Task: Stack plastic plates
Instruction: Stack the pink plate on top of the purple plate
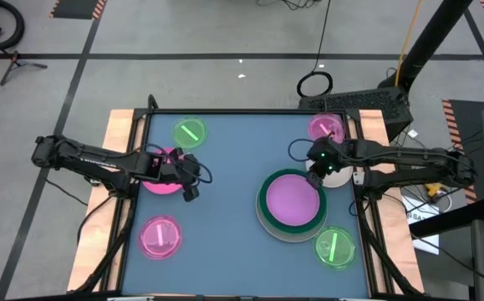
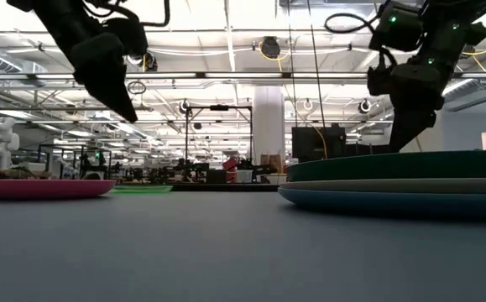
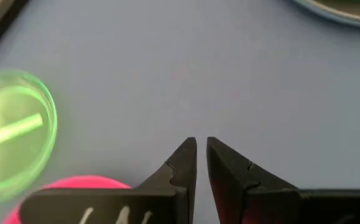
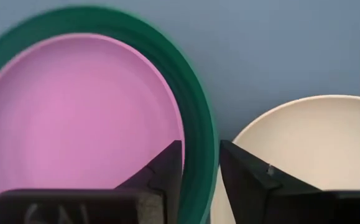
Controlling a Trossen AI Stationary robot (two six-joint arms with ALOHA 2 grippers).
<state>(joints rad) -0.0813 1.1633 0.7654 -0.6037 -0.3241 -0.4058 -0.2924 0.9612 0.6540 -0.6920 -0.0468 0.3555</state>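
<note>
Four plates sit nested near the desk's right edge, lilac plate point(image 1: 292, 201) topmost. Our right end effector point(image 4: 201, 180), slightly spread, straddles the green plate's point(image 4: 198, 118) rim; our left end effector point(image 3: 201, 163), nearly pressed together, hovers beside the pink plate point(image 1: 165, 182), presumably next.

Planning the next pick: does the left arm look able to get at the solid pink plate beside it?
Probably yes. The left gripper hangs just beside the pink plate, fingers nearly closed and empty, with nothing lying on that plate's visible part.

Blue table point(image 1: 233, 209) with scattered plastic plates point(image 1: 292, 203)
</note>
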